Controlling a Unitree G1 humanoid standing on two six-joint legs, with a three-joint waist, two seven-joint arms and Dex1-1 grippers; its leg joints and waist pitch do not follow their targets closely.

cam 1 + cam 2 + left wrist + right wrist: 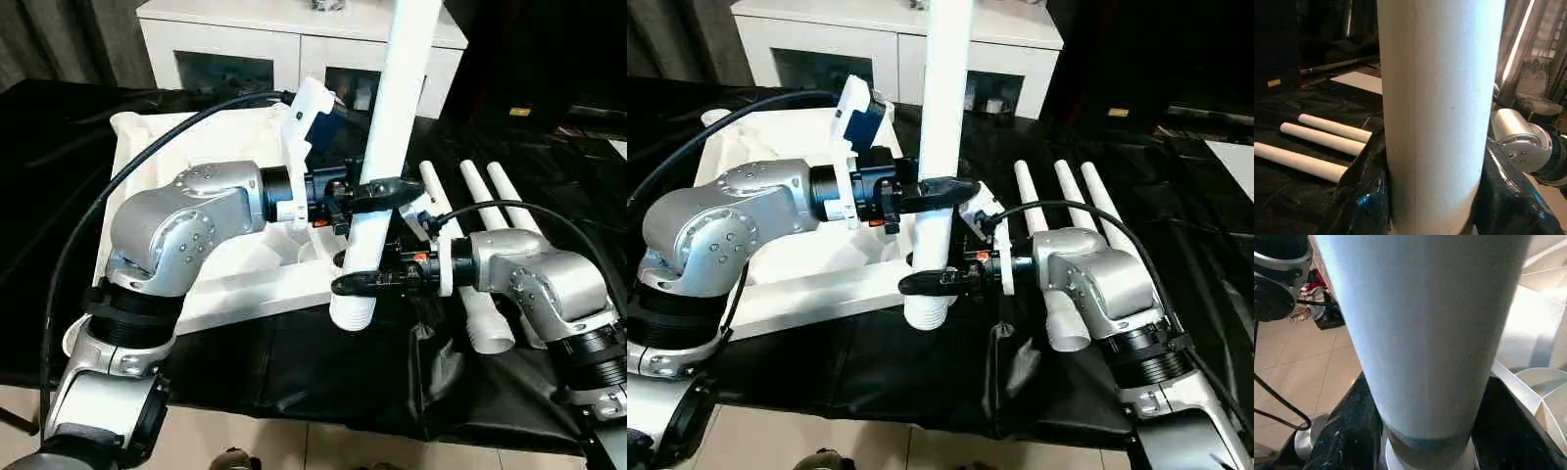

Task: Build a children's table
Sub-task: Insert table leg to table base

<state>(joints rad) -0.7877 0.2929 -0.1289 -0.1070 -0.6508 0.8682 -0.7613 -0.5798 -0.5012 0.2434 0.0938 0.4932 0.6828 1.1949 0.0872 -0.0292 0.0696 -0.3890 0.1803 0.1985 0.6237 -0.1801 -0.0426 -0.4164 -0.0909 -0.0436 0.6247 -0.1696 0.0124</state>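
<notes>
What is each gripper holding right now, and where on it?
Both hold one upright white table leg: the left gripper around its lower shaft, the right gripper lower, just above the threaded bottom end.

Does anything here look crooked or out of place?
Nothing looks broken. The held leg leans slightly, its threaded end hanging past the tabletop's near edge, outside any socket. Three spare legs lie neatly side by side.

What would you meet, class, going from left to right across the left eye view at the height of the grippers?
Left silver forearm → left gripper → upright white leg that both grippers grasp → right gripper low on it → three spare legs on the black cloth → right forearm.
</notes>
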